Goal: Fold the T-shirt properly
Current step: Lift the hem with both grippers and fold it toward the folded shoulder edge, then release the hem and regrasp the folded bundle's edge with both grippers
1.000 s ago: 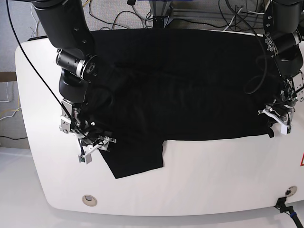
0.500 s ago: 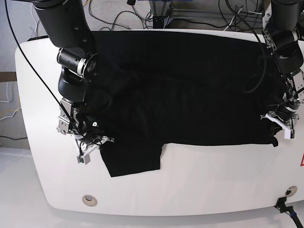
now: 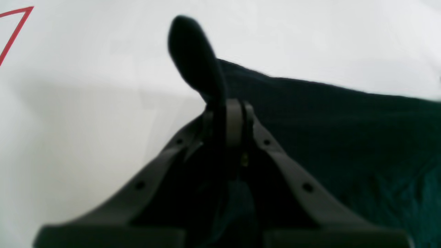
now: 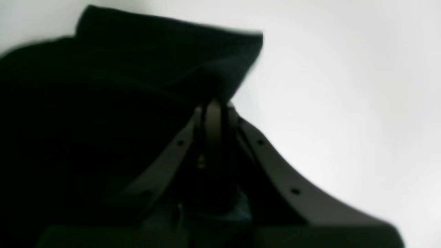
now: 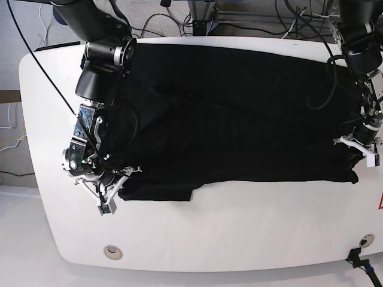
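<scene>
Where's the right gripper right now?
In the base view the right gripper sits at the table's front-left, clamped on the near-left corner of the T-shirt, near the table's left edge.

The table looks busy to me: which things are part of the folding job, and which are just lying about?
Part of the job:
- T-shirt, black, spread on the white table
- left gripper, shut on the T-shirt
- right gripper, shut on the T-shirt

Just lying about:
- cables behind the table
- red triangle mark
</scene>
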Controlling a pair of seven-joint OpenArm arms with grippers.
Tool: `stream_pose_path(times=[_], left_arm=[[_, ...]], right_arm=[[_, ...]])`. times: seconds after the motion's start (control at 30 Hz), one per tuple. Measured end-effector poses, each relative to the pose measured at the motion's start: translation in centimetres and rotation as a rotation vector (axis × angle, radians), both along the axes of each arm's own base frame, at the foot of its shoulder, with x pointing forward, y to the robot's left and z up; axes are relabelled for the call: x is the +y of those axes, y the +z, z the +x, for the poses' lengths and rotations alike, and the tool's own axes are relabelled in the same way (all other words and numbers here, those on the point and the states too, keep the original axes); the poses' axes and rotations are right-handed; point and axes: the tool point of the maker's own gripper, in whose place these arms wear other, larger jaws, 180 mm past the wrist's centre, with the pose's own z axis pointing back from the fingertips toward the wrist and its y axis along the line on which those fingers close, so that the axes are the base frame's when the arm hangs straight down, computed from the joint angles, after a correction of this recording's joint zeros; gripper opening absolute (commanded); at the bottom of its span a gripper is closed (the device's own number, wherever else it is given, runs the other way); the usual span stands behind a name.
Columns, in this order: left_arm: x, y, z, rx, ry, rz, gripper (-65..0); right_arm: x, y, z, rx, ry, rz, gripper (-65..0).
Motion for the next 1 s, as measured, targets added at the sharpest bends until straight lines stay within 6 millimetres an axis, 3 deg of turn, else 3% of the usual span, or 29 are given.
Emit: stream_pose_path(times=[0.27,0.43,0.6,0.77,0.87,1.0], left_arm=[[-0.7,-0.5,-3.1,0.01,-0.034,0.035,-65.0],[-0.9,-1.0,-4.1,0.028,-0.044,0.046,-65.0],[-0.6,-1.2,-4.4,0.035,-0.043,0.051,-65.0],[0.2,-2.6,-6.5,0.1,-0.052,0.077,-65.0],[0.9,-2.6,-7.1,0.108,-0.043,0.089,-46.8],[1.3,-4.2,-9.0,0.181,-0.049,0.102,-45.8]], right_arm=[[0.1,2.7,-5.9,-0.028,0.04,-0.176,-65.0],[0.6,1.7,-10.0,0.0,0.065,-0.213,-65.0],[0.6,0.8,-12.5,0.026,0.072,-0.226,-65.0],[0.6,-1.0,-14.6,0.086,0.078,-0.224,-65.0],[0.6,-1.7,-15.5,0.11,0.081,-0.222,-65.0],[0.3,-3.5,-18.1,0.179,0.086,-0.228,-65.0]])
